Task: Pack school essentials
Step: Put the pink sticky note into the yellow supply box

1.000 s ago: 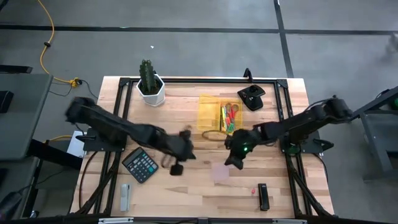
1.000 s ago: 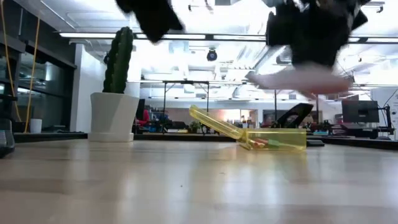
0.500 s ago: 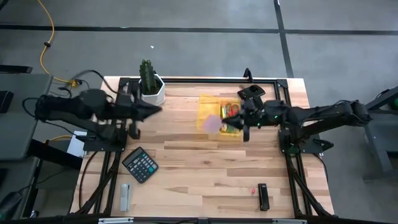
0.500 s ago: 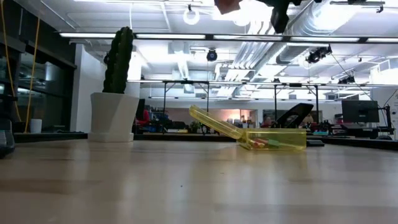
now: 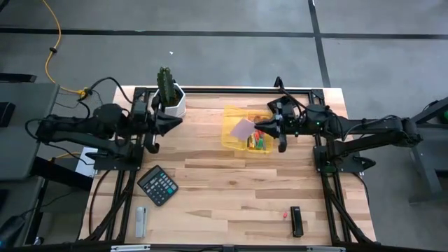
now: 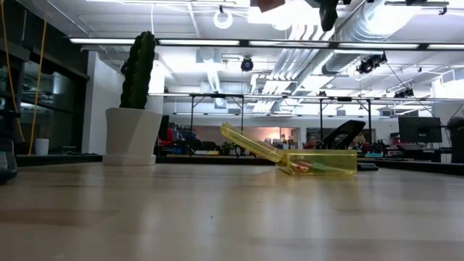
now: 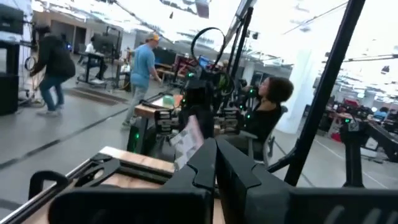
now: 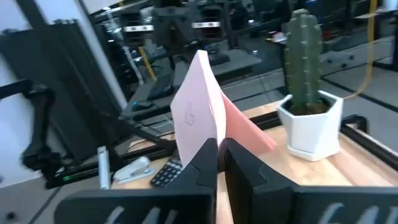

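Since a moment ago the right tool (image 5: pixel 260 131) has risen and moved toward the far edge of the bench (image 5: pixel 231 189), and the pink sticky pad (image 5: pixel 242 129) it carries now hangs over the middle of the yellow box (image 5: pixel 234 137) rather than its near side. The left tool (image 5: pixel 175 122) has risen and pulled back to the far left corner next to the cactus (image 5: pixel 166 85), its fingers pressed together on nothing.

The pad is a thin square of soft paper, its sheets fanning apart above the right fingers (image 8: pixel 202 163), which are clamped on its lower edge. The box is clear yellow plastic, shallow and rectangular, with its hinged lid propped up at a slant. Inside lie red-handled scissors (image 5: pixel 260 124) and some slim green and red sticks (image 5: pixel 257 143). The cactus pot (image 5: pixel 171 102) is white and faceted.
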You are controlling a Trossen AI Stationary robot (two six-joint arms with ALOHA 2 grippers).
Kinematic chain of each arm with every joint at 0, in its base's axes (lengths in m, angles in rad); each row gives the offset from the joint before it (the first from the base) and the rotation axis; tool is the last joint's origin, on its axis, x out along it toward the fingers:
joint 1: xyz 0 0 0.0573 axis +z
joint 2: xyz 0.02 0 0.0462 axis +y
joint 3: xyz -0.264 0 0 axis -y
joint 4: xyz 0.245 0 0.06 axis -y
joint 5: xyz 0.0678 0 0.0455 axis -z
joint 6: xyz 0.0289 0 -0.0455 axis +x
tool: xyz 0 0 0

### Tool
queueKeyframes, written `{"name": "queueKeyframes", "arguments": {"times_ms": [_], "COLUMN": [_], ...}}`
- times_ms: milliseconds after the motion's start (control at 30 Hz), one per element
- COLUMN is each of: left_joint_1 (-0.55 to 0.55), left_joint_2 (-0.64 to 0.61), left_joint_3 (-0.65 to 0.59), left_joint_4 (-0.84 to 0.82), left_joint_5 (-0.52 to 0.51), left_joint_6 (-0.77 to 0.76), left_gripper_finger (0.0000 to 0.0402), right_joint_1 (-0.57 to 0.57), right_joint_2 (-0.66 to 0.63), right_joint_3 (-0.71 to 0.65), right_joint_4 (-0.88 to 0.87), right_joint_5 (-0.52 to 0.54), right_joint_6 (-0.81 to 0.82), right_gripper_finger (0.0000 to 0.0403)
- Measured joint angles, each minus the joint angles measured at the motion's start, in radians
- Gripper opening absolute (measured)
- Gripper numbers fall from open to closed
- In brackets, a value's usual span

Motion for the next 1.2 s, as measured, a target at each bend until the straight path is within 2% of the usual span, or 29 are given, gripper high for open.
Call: {"name": "queueKeyframes", "arguments": {"times_ms": [233, 333, 400, 467, 600, 733, 867, 1033, 1200], "left_joint_1": [0.0, 0.0, 0.0, 0.0, 0.0, 0.0, 0.0, 0.0, 0.0], "left_joint_2": [0.03, 0.032, 0.03, 0.027, 0.025, 0.025, 0.026, 0.026, 0.026], "left_joint_3": [-0.002, -0.002, -0.002, -0.002, -0.002, -0.002, -0.002, -0.002, -0.002], "left_joint_4": [0.038, 0.035, 0.034, 0.029, 0.025, 0.002, -0.038, -0.06, -0.06], "left_joint_5": [-0.003, -0.003, -0.003, -0.003, -0.003, -0.003, -0.005, -0.006, -0.012], "left_joint_6": [-0.002, -0.001, -0.001, 0.0, 0.0, 0.0, 0.0, 0.0, 0.0], "left_gripper_finger": [0.0, 0.0, 0.0, 0.0, 0.0, 0.0, 0.0, 0.0, 0.0], "right_joint_1": [0.0, 0.0, 0.0, -0.011, -0.073, -0.182, -0.307, -0.464, -0.561], "right_joint_2": [-0.002, -0.002, -0.001, 0.004, 0.052, 0.137, 0.221, 0.326, 0.437], "right_joint_3": [0.0, 0.0, 0.016, 0.065, 0.216, 0.298, 0.277, 0.236, 0.233], "right_joint_4": [-0.002, -0.002, -0.051, -0.175, -0.556, -0.88, -0.984, -0.917, -0.861], "right_joint_5": [-0.056, -0.048, -0.004, 0.052, 0.165, 0.177, 0.101, -0.066, -0.152], "right_joint_6": [-0.008, -0.003, 0.004, -0.012, -0.06, -0.122, -0.252, -0.35, -0.403], "right_gripper_finger": [0.0, 0.0, 0.0, 0.0, 0.0, 0.0, 0.0, 0.0, 0.0]}}
